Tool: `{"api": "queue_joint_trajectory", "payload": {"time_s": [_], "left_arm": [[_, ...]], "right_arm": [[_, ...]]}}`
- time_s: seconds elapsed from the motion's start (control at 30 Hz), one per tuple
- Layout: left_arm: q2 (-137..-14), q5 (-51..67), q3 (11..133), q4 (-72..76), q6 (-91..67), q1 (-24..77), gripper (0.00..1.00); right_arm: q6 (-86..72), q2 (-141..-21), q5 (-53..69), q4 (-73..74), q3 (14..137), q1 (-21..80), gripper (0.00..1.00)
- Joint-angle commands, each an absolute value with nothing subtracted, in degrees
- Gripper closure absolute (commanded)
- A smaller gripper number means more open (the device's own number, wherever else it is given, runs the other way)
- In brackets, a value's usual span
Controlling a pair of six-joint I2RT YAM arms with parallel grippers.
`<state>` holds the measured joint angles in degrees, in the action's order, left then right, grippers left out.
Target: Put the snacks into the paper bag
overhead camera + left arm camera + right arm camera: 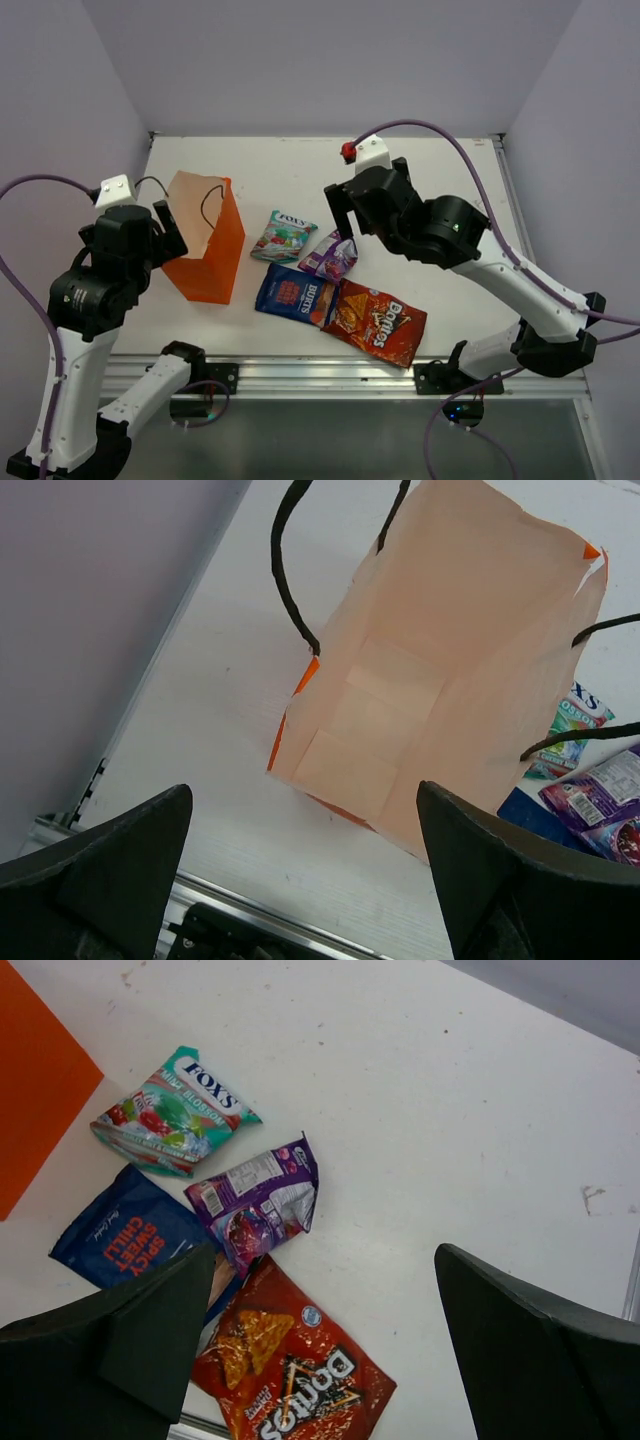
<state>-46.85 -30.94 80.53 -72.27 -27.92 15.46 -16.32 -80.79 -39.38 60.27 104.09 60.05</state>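
The right gripper hung wide and empty above the small purple packet, not touching it. The other 3 snacks lay flat around that packet on the table. The green-white-pink sweets packet was just beyond it, and the dark blue bag sat beside it on the bag's side. The Doritos bag was nearest the arm bases, its top corner against the blue bag's edge.

None of the 4 was in the paper bag, which stood upright to their left with its mouth open. The task therefore looked to be at its first pick. The next move would call for lowering the right gripper onto the purple packet and pinching the crinkly film firmly, since it may slip.

The right arm reached forward and left over the table, wrist pitched down. The left gripper, equally wide and empty, hovered at the bag's left side, looking into its pale inside, probably placed to steady it. The left arm was raised, its wrist bent toward the bag.
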Motion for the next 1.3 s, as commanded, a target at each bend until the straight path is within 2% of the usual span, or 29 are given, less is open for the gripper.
{"api": "queue_joint_trajectory", "payload": {"time_s": [0.0, 0.17, 0.3, 0.4, 0.7, 0.93, 1.07, 1.2, 1.27], "left_arm": [[-46.84, -31.29, 77.70, -66.72, -25.50, 15.56, 0.03], [-46.67, -29.18, 70.50, -58.91, -21.45, 15.56, 0.08], [-47.28, -31.19, 69.17, -55.46, -19.69, 15.56, 0.12], [-48.25, -32.51, 67.86, -54.58, -18.81, 15.47, 0.14], [-48.16, -32.62, 64.52, -52.91, -17.76, 12.75, 0.27], [-46.76, -31.73, 60.91, -49.66, -14.07, 5.73, 0.36], [-47.28, -29.54, 61.00, -48.96, -13.80, 4.83, 0.46], [-47.72, -25.85, 61.35, -48.08, -13.89, 4.75, 0.50], [-47.81, -24.27, 61.70, -47.64, -13.89, 4.75, 0.59]], "right_arm": [[-16.26, -77.26, -40.69, 57.13, 103.28, 60.03, 0.04], [-14.68, -72.60, -40.08, 52.65, 101.25, 60.03, 0.09], [-13.19, -69.09, -39.81, 49.05, 98.71, 60.12, 0.21], [-12.75, -68.29, -40.69, 49.13, 98.35, 60.12, 0.23], [-12.92, -68.90, -40.78, 49.40, 97.30, 60.12, 0.25], [-12.66, -69.70, -40.43, 48.87, 96.68, 60.12, 0.26], [-12.31, -70.13, -40.17, 48.69, 96.77, 60.12, 0.26], [-12.13, -71.10, -39.64, 48.69, 96.77, 60.12, 0.26], [-12.22, -71.89, -39.20, 48.69, 96.68, 60.03, 0.26]]}}
